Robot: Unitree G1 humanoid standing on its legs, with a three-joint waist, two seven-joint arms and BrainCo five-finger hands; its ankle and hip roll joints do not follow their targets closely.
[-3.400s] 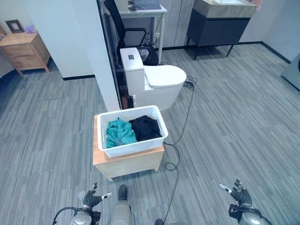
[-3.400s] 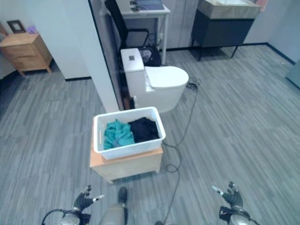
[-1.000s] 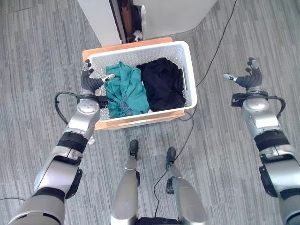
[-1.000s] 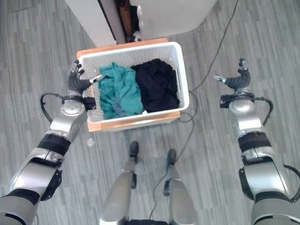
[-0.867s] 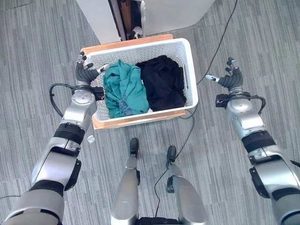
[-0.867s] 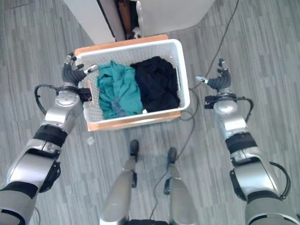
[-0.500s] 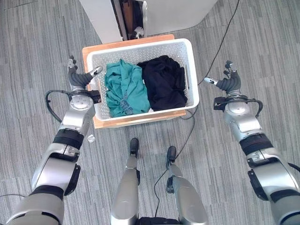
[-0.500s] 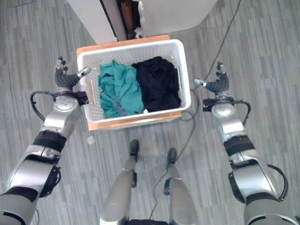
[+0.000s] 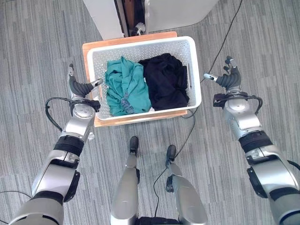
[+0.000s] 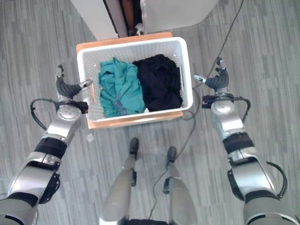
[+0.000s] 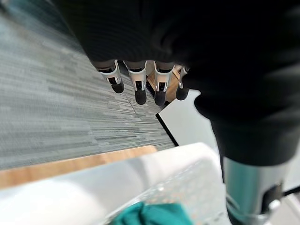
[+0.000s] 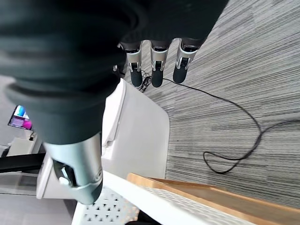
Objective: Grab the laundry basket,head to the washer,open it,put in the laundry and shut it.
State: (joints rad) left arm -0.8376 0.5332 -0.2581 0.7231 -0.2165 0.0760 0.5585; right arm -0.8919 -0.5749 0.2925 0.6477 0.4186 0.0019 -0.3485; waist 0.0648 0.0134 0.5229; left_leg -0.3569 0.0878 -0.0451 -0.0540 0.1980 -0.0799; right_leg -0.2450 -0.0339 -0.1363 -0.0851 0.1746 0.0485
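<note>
Left eye view, perforated white laundry basket (image 9: 194, 79) on wooden stand (image 9: 87, 50), left robot hand (image 9: 78, 87) and right robot hand (image 9: 228, 79) spread, empty

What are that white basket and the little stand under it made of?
The basket looks like moulded white plastic: smooth rim, walls dotted with small holes. The stand beneath appears to be light wood or a wood-look board, with a matte, pale tan top and edges.

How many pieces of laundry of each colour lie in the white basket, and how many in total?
Teal garment: 1
Black garment: 1
Total: 2, both inside the white laundry basket, as far as the heaps can be told apart.
</note>
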